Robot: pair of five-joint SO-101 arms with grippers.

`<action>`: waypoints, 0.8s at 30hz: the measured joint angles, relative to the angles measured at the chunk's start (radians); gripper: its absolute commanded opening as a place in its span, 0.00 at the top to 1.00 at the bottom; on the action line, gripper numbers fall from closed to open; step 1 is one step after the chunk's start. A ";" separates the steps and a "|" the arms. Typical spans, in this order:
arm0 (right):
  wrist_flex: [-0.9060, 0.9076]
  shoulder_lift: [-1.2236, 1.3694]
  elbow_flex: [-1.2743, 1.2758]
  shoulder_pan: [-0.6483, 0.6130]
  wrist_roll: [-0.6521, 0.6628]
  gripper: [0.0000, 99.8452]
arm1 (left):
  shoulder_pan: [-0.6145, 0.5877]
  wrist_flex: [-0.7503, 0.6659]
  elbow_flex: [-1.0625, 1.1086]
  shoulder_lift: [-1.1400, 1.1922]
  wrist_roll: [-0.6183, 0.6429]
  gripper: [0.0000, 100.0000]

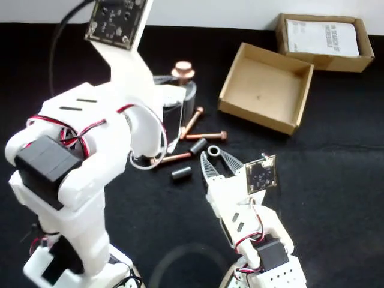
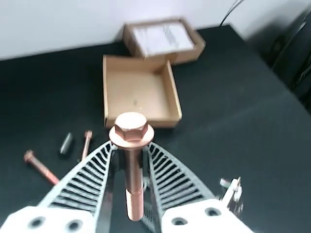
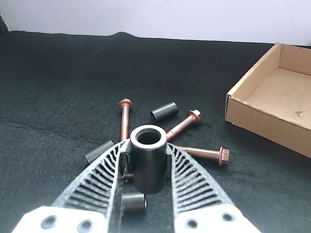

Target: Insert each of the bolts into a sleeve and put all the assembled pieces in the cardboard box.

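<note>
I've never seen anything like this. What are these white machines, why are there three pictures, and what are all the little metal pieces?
These are two small robot arms standing side by side at a black table. One picture comes from a fixed camera looking down over the table. The other two come from cameras on each arm's wrist, looking out along its fingers. The left arm's fingers are shut on a copper-coloured bolt, gripped by its shaft. The right arm's fingers are shut on a dark sleeve, a short metal tube the bolt slides into. More loose bolts and loose sleeves lie on the table. Nearby sits the open cardboard box meant for finished pieces. A second box behind it holds a printed sheet.
</note>
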 measured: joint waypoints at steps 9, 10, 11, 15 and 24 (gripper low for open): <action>0.000 0.000 0.000 -0.003 0.000 0.99 | 0.000 -0.180 0.336 -0.025 0.000 0.99; 0.000 0.000 0.000 -0.003 0.000 0.99 | 0.000 -0.212 0.381 -0.025 0.000 0.99; 0.000 0.000 0.000 -0.003 0.000 0.99 | 0.000 -0.245 0.427 -0.025 0.000 0.99; 0.000 0.000 0.000 -0.003 0.000 0.99 | 0.000 -0.399 0.618 -0.025 0.000 0.99; 0.000 0.000 0.000 -0.003 0.000 0.99 | 0.081 -0.605 0.914 -0.023 0.002 0.99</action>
